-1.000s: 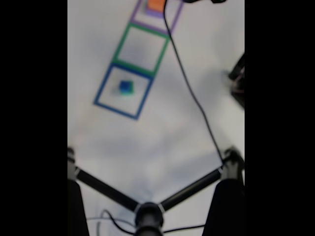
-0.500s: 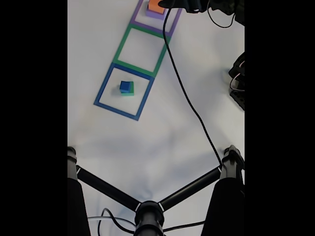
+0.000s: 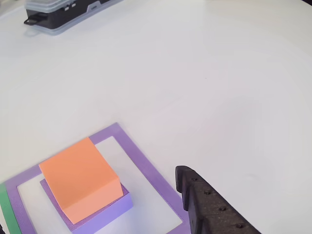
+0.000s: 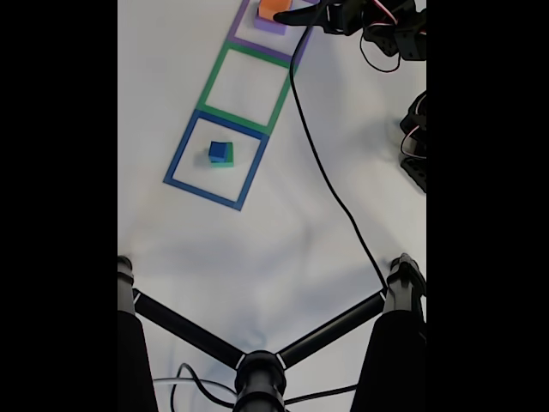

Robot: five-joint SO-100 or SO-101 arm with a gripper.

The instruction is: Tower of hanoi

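While one black finger [image 3: 209, 204] shows, cropped, beside the orange block [image 3: 80, 178], jaws' spread stays unclear.

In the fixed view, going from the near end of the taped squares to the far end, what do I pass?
Blue cube on green block in the blue tape square → green tape square → orange block on purple slab.

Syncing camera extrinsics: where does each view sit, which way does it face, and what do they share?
Other view: low and close, angled down at the orange block on the purple slab; one black gripper finger enters bottom right.
Fixed view: high above, looking down past tripod legs at three tape squares; arm at the top edge.
Shared: orange block, purple slab.
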